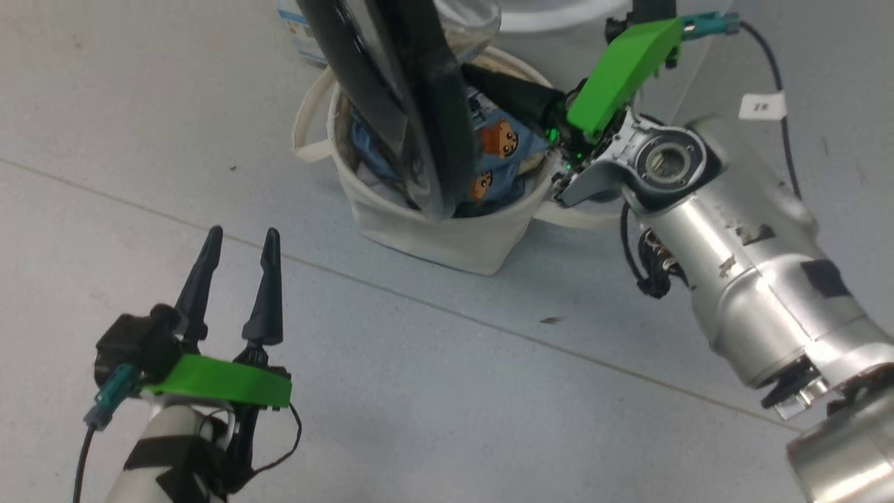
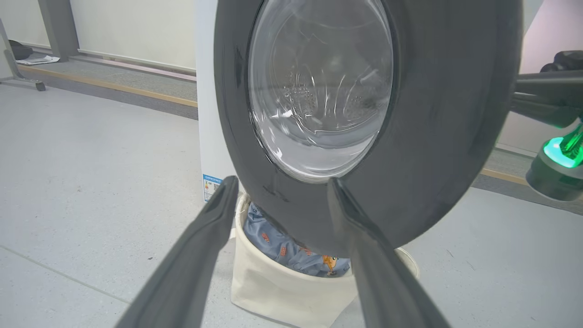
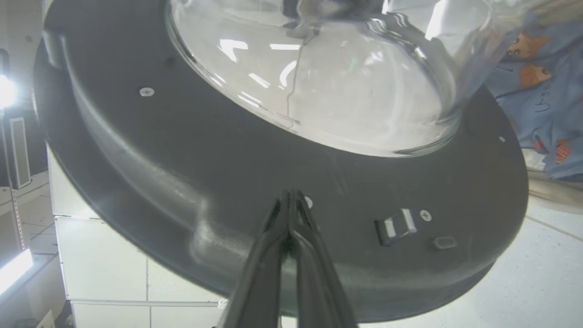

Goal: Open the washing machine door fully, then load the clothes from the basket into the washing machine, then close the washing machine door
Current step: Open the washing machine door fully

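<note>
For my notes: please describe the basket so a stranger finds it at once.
Find the round black washing machine door with its glass centre. Below it on the grey floor stands the basket: a soft cream tub holding blue clothes.

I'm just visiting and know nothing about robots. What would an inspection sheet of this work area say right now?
Surface: pale grey floor, seam lines, one dark speck.
Job's things: washing machine door swung out above the basket; clothes inside the basket; washing machine behind.
Clutter: white tag marked 2#.
Hands: left hand open, empty, above the floor; right hand shut, tips at the door's inner rim.
Cables: black cable looping near the tag.
Surroundings: pale wall; grey frame post.
</note>
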Controlling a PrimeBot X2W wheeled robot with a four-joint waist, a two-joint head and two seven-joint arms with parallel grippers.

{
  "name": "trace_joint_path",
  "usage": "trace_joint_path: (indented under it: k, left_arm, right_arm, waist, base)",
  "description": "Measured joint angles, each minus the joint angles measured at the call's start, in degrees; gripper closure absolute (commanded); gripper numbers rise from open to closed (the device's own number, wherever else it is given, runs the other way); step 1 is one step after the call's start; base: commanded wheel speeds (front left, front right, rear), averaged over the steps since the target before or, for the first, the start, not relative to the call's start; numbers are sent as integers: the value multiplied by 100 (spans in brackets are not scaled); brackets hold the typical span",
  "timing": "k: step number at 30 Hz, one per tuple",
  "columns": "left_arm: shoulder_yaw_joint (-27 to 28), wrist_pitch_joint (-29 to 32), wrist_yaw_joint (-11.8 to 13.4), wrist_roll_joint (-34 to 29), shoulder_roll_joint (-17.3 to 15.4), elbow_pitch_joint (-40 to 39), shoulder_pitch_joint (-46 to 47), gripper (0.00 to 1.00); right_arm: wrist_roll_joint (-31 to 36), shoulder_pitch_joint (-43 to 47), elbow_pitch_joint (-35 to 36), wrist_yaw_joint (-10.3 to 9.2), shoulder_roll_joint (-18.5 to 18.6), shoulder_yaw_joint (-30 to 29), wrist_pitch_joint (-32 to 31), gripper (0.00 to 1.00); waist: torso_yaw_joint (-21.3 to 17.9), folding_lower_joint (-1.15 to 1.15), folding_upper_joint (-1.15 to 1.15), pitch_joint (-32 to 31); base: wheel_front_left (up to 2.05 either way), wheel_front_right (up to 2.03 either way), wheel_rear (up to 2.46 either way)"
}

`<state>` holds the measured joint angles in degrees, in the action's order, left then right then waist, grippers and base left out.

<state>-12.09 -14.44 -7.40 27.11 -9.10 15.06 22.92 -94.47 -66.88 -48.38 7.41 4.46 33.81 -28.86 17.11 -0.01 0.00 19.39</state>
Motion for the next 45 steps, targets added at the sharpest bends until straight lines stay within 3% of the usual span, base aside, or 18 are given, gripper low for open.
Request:
trace_joint_path:
  k: [9,21,29,36,37,38,45]
  left_arm:
    - [-70,0,-1,-89,5,171,-359,0]
    - [-136,0,-1,-96,94,241,-388,0]
    - [-215,0,-1,-83,130,237,-207,0]
    - [-225,0,-1,-78,141,244,-115,0]
    - [-214,0,-1,-78,138,250,-115,0]
    - [-196,0,-1,-78,135,257,-116,0]
    - [-53,0,-1,11,-80,386,-116,0]
  right_arm:
    - [-1183,292,269,0,-3,1406,918,100]
    - [-2537,28,-129,1,-20,3005,1952,100]
    - [-3074,-269,-23,2,-25,3741,2249,100]
    - [-3177,-319,135,2,-29,3989,2259,100]
    - [-3173,-319,170,2,-29,3994,2301,42]
    - [-3142,-320,207,2,-31,3996,2332,0]
    - [-1678,-311,527,2,-37,4028,3116,0]
  waist:
    - [101,0,0,-684]
    - [566,0,0,-732]
    - [710,0,0,-590]
    - [725,0,0,-605]
    - [707,0,0,-619]
    - [681,0,0,-632]
    - [316,1,0,-791]
  base:
    - [0,0,0]
    - [0,0,0]
    - [0,0,0]
    - [0,0,0]
    - [0,0,0]
    - [0,0,0]
    - [0,0,0]
